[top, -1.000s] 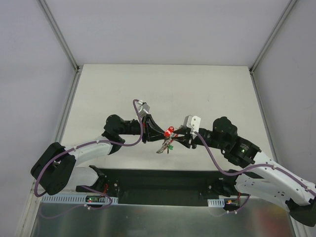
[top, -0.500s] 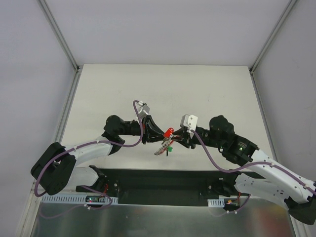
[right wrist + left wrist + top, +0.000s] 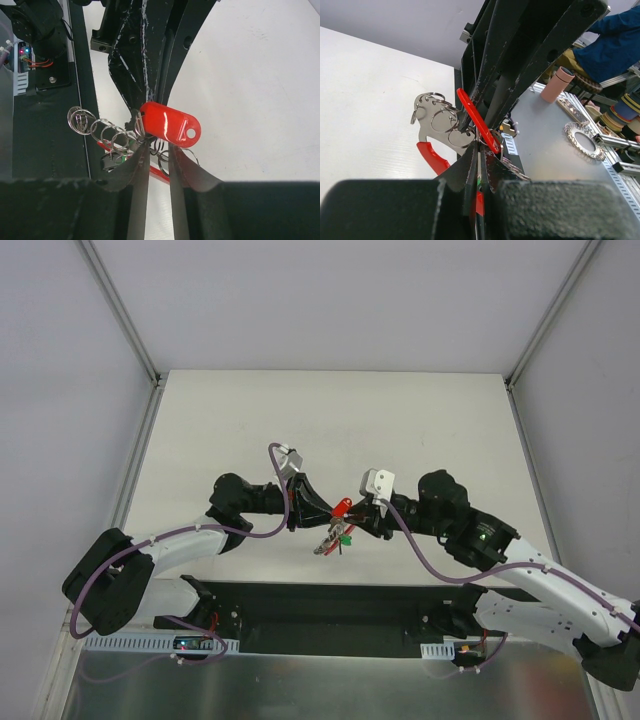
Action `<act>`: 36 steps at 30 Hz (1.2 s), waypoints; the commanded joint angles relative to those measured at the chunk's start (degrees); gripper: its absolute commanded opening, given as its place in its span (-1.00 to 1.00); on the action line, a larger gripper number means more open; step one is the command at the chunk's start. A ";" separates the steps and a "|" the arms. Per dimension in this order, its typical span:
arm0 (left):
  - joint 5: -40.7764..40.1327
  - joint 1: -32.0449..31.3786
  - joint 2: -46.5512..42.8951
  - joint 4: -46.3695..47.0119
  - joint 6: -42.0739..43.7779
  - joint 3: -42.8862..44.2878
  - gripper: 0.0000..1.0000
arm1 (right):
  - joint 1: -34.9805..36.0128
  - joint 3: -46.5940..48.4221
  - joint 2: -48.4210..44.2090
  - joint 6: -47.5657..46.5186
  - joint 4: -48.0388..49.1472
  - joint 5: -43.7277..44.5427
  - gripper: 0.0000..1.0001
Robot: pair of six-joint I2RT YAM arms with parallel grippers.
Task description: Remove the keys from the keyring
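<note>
top view, centre of frame, left to right: left gripper (image 3: 322,516) and right gripper (image 3: 354,522) meet tip to tip above the table (image 3: 250,420), with the bunch held off the surface between them. keys (image 3: 326,540) hang just below the tips, a green bit (image 3: 345,537) on their right side.

left wrist view: left fingers (image 3: 462,172) are pressed together at lower centre, pinching thin metal of the keyring (image 3: 432,156). its red loop curves out to their left. above it is a metal plate (image 3: 424,116) carrying small rings (image 3: 442,120). a red tag (image 3: 477,120), seen edge-on, slants between the right gripper's black fingers at centre.

right wrist view: a row of rings at left centre, the red tag at centre just beyond the right fingers (image 3: 186,172). these stand a narrow gap apart with small rings in it. whether they clamp anything, i cannot tell.
</note>
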 commanded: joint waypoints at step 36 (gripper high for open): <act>-0.71 -0.06 -2.62 1.20 -0.04 1.34 -0.93 | -0.15 1.16 -1.83 4.29 0.86 2.12 -0.99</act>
